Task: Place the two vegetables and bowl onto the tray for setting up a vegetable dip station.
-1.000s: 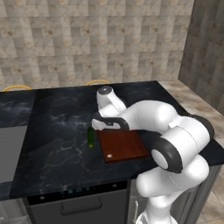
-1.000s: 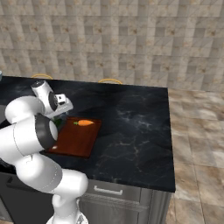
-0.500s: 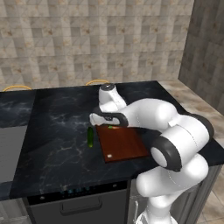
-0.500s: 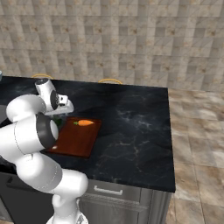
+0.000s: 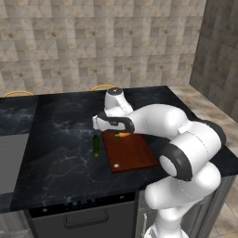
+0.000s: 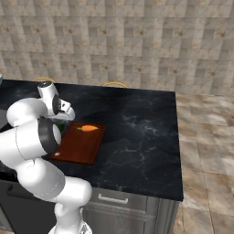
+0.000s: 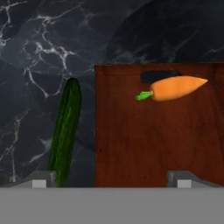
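Looking over this one, biggest stuff first:

Worktop: black marble-look slab (image 5: pixel 60 139) with white veins, running along a beige stone-tile wall (image 5: pixel 93 42). Its right end stops at a clean edge with tiled floor (image 6: pixel 205 155) past it, and its front edge drops to dark cabinet fronts. Lots of bare stone right of the board in the right base view, and a wide bare stretch left of the cucumber in the left base view.

Arm: white Panda (image 5: pixel 181 153), bent over the front of the worktop so the hand hangs above the far end of the board.

Tray: flat reddish-brown wooden board (image 5: pixel 130 152), rectangular, close to the front edge of the worktop. Handle slot at the far end, small white mark on the near left corner in the left base view. Most of its surface is bare.

End effector: (image 7: pixel 109 179) fingers spread wide, nothing between them. In the hand view one tip sits over the cucumber's near end, the other over the board.

Cucumber: slim, dark green (image 7: pixel 65 131), lying on the worktop just beside the board's left long edge, roughly parallel to it and slightly slanted. A thin strip of stone shows between it and the wood, so off the tray.

Carrot: small, orange, with a short green top (image 7: pixel 175 88), lying crosswise on the board at the far end, just beside the handle slot.
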### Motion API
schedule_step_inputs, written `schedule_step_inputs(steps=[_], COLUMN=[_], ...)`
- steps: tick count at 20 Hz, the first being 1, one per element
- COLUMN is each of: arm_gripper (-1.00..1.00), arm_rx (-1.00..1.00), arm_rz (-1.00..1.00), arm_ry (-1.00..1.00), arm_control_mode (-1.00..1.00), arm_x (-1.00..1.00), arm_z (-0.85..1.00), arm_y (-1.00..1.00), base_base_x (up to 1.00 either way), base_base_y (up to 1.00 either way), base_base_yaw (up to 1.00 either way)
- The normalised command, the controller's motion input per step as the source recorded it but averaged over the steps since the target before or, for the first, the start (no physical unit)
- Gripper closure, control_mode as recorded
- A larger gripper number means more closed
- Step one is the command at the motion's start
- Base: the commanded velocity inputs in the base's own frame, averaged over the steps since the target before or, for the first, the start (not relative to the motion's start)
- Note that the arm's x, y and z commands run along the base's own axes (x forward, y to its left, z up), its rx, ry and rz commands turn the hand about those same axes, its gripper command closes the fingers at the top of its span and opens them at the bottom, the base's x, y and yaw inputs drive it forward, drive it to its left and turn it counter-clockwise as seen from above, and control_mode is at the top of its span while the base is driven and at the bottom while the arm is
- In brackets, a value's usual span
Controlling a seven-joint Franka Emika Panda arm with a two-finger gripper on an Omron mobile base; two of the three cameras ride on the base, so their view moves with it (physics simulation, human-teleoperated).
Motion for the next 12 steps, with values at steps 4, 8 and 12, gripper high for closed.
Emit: schedule_step_inputs(steps=[4, 8, 12], arm_gripper=[-1.00, -1.00, -1.00], arm_rx=[0.09, 0.09, 0.07], arm_rz=[-0.18, -0.15, -0.08], arm_ry=[0.00, 0.01, 0.04], arm_control_mode=[-1.00, -1.00, -1.00], arm_x=[0.00, 0.00, 0.00], arm_z=[-0.01, 0.00, -0.01], arm_y=[0.17, 0.29, 0.31], base_base_x=[0.00, 0.00, 0.00], base_base_y=[0.00, 0.00, 0.00], base_base_yaw=[0.00, 0.00, 0.00])
